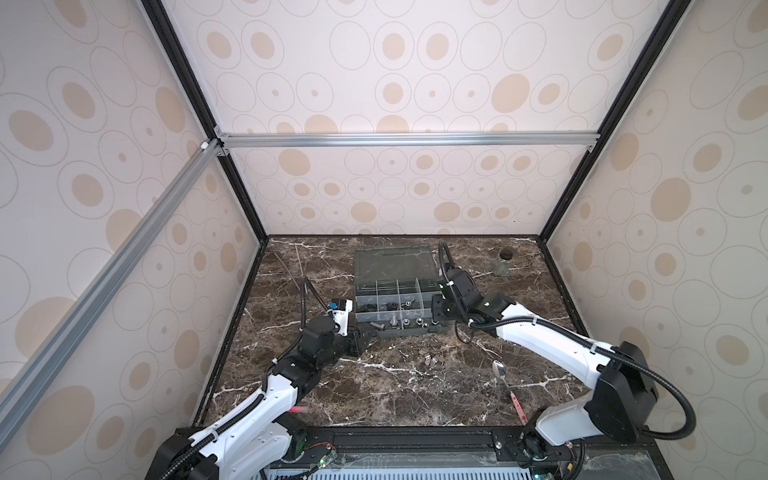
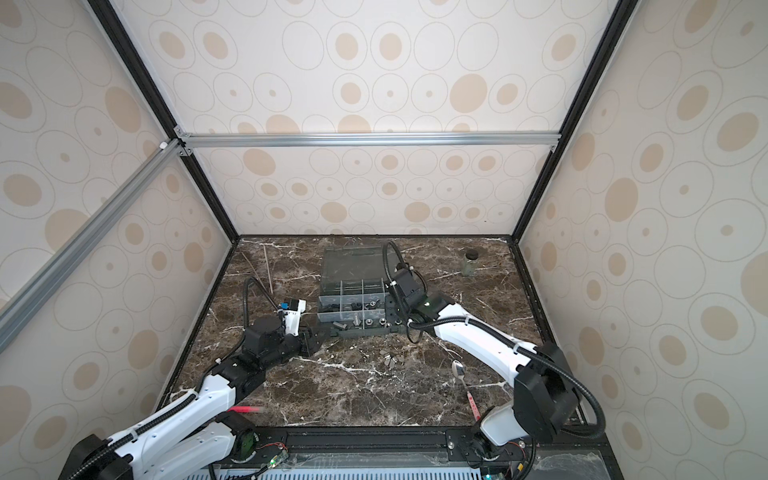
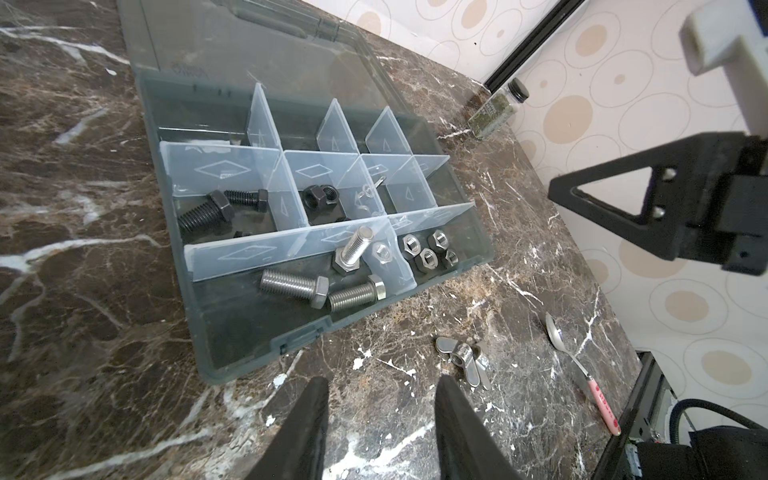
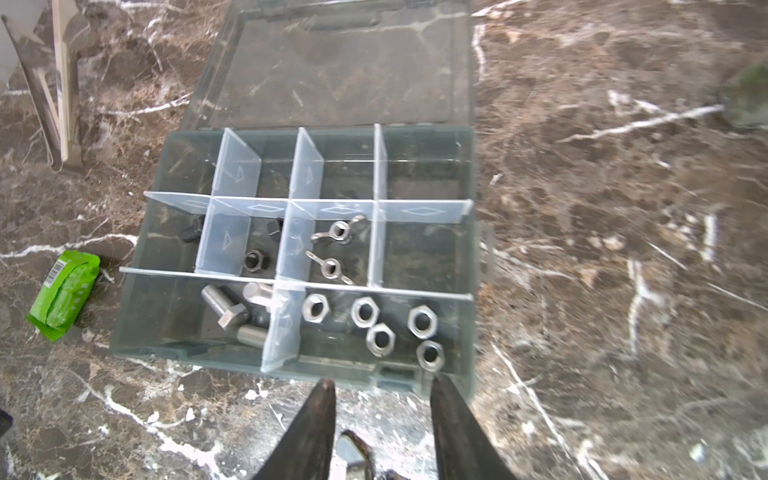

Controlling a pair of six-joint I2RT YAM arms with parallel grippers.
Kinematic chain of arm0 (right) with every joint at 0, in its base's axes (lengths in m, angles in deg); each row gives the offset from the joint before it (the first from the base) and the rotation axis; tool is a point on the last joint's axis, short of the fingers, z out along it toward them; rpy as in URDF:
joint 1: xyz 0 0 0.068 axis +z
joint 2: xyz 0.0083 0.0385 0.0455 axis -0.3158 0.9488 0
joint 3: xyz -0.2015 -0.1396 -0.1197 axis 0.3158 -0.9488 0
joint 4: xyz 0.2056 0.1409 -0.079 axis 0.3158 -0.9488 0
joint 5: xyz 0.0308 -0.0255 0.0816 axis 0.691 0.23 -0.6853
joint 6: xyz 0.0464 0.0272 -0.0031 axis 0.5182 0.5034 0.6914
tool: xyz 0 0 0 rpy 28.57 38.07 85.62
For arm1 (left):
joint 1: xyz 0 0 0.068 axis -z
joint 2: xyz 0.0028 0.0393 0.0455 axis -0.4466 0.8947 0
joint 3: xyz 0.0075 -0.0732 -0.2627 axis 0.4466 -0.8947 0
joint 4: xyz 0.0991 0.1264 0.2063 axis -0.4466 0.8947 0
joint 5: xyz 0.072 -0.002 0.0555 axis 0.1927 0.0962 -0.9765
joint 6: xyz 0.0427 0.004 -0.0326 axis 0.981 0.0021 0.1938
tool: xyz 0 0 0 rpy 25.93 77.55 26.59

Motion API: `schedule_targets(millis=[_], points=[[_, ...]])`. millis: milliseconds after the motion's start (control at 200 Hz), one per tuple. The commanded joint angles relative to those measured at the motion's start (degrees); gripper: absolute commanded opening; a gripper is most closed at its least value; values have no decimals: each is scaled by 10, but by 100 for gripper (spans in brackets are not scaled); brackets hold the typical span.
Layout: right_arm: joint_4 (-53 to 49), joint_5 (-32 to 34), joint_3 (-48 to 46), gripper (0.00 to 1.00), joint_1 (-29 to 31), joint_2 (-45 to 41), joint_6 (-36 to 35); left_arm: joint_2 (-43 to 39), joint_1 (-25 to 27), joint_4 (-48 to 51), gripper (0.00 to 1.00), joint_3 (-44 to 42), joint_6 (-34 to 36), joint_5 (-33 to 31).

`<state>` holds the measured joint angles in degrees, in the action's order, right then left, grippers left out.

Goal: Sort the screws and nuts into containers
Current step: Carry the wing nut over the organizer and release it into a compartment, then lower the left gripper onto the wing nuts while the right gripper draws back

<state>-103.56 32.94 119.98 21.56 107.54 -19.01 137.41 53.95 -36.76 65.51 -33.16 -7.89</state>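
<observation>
Light is even and diffuse, bright off the patterned wall panels (image 1: 374,62); shadows are faint and soft. The dark marble desk (image 1: 395,395) reads dim in both top views, with small parts barely resolved. There's wide-angle stretch toward the corners. Left wrist view is sharp, with a mild sheen on the clear lid (image 3: 257,54). Right wrist view is softer and smeared toward the edges: the jar (image 4: 746,95) is a green blur, and the silver nuts (image 4: 412,321) show hot highlights. Jaws are out of focus in both wrist views.
</observation>
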Motion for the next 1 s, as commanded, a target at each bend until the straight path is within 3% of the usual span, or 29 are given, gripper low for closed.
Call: schedule_targets(millis=[0, 595, 995], points=[[-11, 34, -46, 41, -4, -42, 33, 7, 4, 4, 42, 26, 25, 4], [-29, 70, -183, 42, -7, -181, 123, 104, 103, 6, 45, 66, -16, -9], [-58, 75, -190, 43, -7, -200, 121, 226, 180, 84, 48, 181, -27, -3]])
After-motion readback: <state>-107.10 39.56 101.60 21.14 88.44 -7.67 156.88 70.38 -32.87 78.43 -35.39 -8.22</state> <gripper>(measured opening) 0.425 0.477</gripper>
